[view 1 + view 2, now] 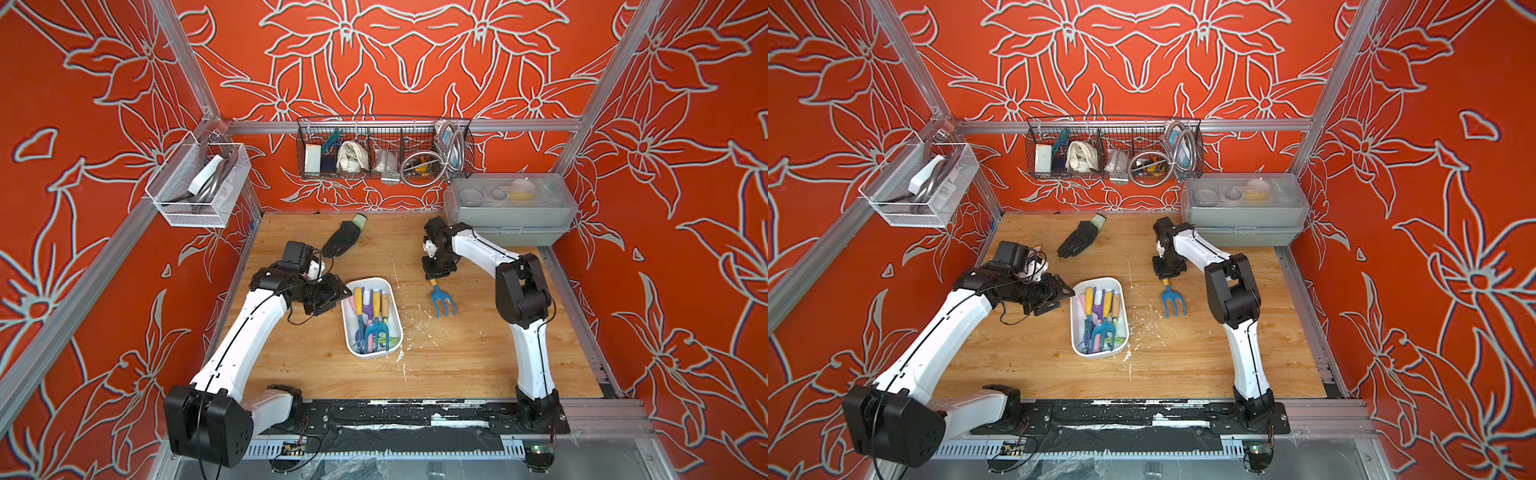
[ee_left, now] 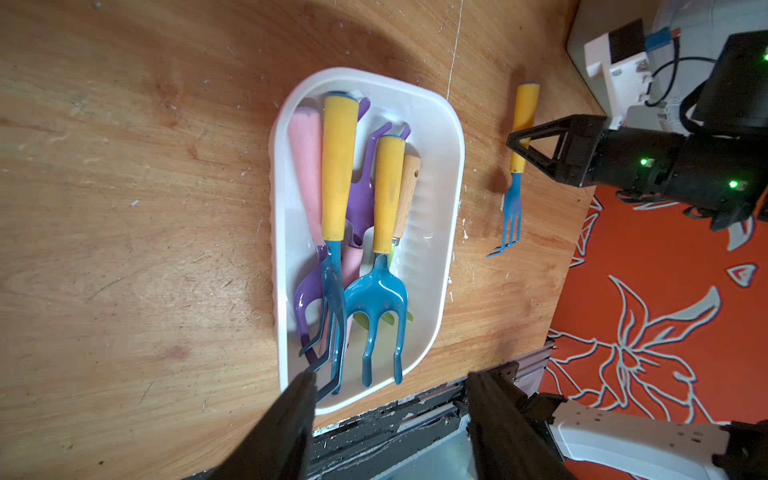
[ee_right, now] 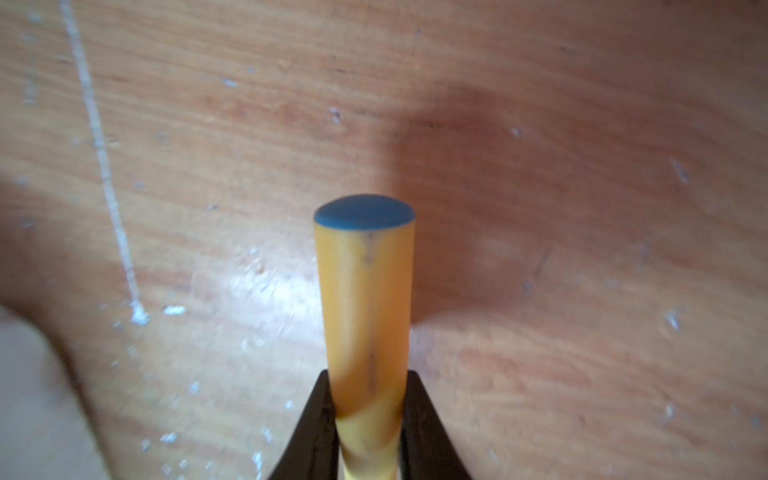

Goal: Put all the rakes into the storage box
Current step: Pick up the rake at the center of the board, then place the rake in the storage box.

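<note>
Rake (image 1: 443, 300) sits on the table (image 1: 478, 357), on the right side of the storage box (image 1: 368, 279) and near it, not touching. It shows the same way in both top views (image 1: 1173, 300).

Long axis: the yellow handle points to the back wall and the blue tines to the arm bases. That's close to parallel with the box's long side, so you should need little or no yaw.

The right gripper (image 3: 368, 395) is clamped on the rake. The right wrist view shows both fingers (image 3: 309, 419) pinching the handle well back from its blue end cap. The left wrist view has the same grip from the side (image 2: 519, 143). Can't tell whether the tines are off the wood yet.

The right arm owns this one. From the pincer the box lies to the robot's left, so I'd lift, slide left and lower.

The left gripper (image 1: 343, 291) is spread with nothing between its fingers, parked just beside the box's left wall near the back corner. Keep it out of the drop path.

The box already holds a pile of hand tools (image 2: 376, 232), so expect the rake to land on top of them and not on the floor of the box. Watch the tines against the near rim on the way in.
</note>
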You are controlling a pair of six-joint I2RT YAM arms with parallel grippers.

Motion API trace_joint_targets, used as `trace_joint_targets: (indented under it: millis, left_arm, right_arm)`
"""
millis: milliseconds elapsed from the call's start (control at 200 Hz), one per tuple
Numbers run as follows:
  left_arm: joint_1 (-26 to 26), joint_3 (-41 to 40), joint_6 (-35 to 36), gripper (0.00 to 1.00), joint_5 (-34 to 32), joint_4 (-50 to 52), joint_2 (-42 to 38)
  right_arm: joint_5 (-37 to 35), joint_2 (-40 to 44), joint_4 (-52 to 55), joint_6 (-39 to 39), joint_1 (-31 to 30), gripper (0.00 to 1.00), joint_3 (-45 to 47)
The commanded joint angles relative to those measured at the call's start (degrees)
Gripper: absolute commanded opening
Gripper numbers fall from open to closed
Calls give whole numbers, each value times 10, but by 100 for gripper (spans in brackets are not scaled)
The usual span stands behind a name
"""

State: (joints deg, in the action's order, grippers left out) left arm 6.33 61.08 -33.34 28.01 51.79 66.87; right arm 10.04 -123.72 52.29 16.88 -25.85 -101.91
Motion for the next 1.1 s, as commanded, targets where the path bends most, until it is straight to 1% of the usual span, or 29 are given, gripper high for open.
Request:
trace_joint_targets:
  millis: [0, 305, 445, 541, 651, 756, 886, 981, 1001, 1096]
  left_arm:
    - [-4, -12, -10, 61, -6, 12, -26]
    - [-3, -33, -25, 61, -12, 8, -67]
    - [-3, -45, -37, 61, -7, -4, -73]
    - [-3, -46, -40, 61, -4, -7, -73]
    - [-3, -43, -39, 61, -4, -6, -73]
    - [-3, -43, -42, 61, -3, -6, -78]
    - [-3, -48, -45, 61, -3, 1, -93]
    - [-3, -54, -45, 61, -4, 9, -97]
    - [-3, -56, -45, 61, -5, 11, -117]
    - [-3, -63, -45, 61, -6, 20, -133]
  right_arm:
    - [16, 54, 8, 27, 0, 0, 17]
    - [37, 155, 20, 59, -5, 0, 63]
    - [50, 205, 14, 82, -14, 0, 105]
    - [60, 239, 1, 109, -26, 0, 139]
    - [65, 262, -5, 133, -56, 0, 157]
    - [66, 265, -7, 157, -97, 0, 150]
    - [74, 248, -16, 193, -150, 0, 122]
    - [82, 222, -30, 225, -187, 0, 94]
    - [82, 215, -30, 230, -194, 0, 86]
    - [78, 183, -32, 253, -221, 0, 46]
